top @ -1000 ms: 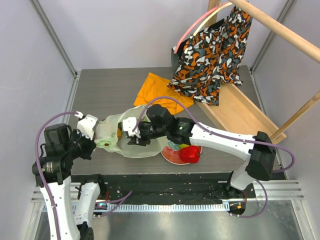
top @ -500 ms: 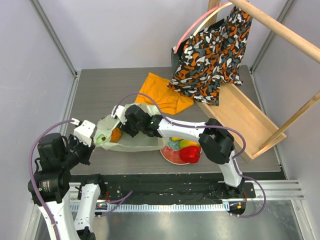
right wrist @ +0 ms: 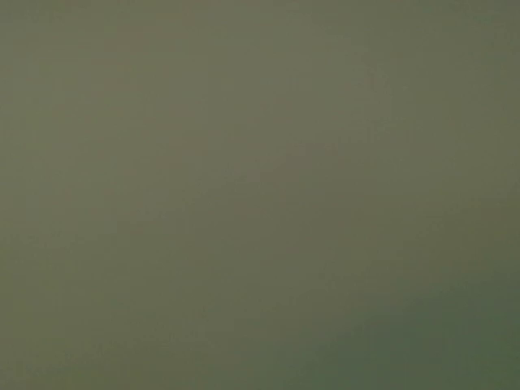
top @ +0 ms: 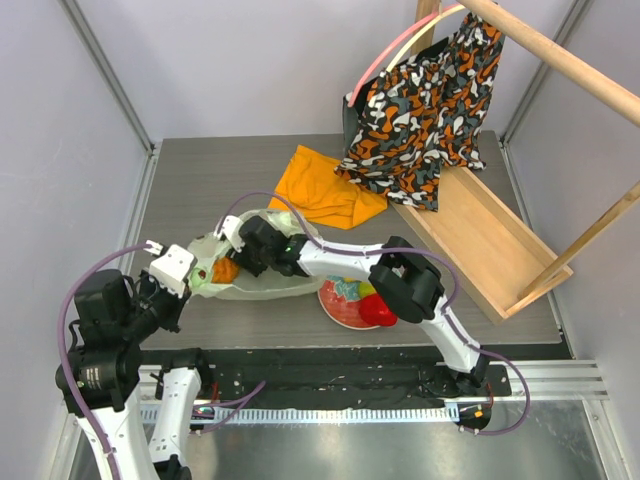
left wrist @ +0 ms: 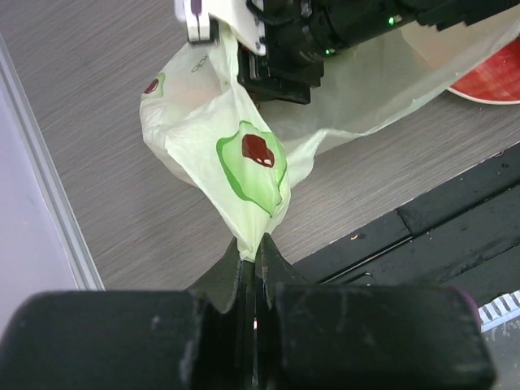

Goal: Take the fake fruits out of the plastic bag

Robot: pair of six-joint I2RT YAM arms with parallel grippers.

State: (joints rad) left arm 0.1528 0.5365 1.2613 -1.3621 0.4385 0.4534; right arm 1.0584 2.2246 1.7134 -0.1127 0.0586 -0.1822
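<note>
Left claw (left wrist: pixel 252 252): clamped shut on a pinch of the plastic bag (left wrist: pixel 244 154), near the table's (top: pixel 200 180) near-left corner.
Right claw (top: pixel 240 255): pushed into the bag's mouth. Film blanks my wrist view, so I cannot tell how its jaws stand.
Fruits: an orange fruit (top: pixel 225 270) sits inside the bag beside the right claw. A red pepper (top: pixel 378 312) lies on the red floral plate (top: pixel 340 305) at the near edge.
Risk: I judge a blind grasp may catch film with the fruit, or tug the bag from my left pinch.
Surface: grey wood-grain table, with an orange cloth (top: pixel 320 190) toward the far edge.
Room: a patterned fabric bag (top: pixel 430 110) hangs at the far-right corner, with pale walls around.
</note>
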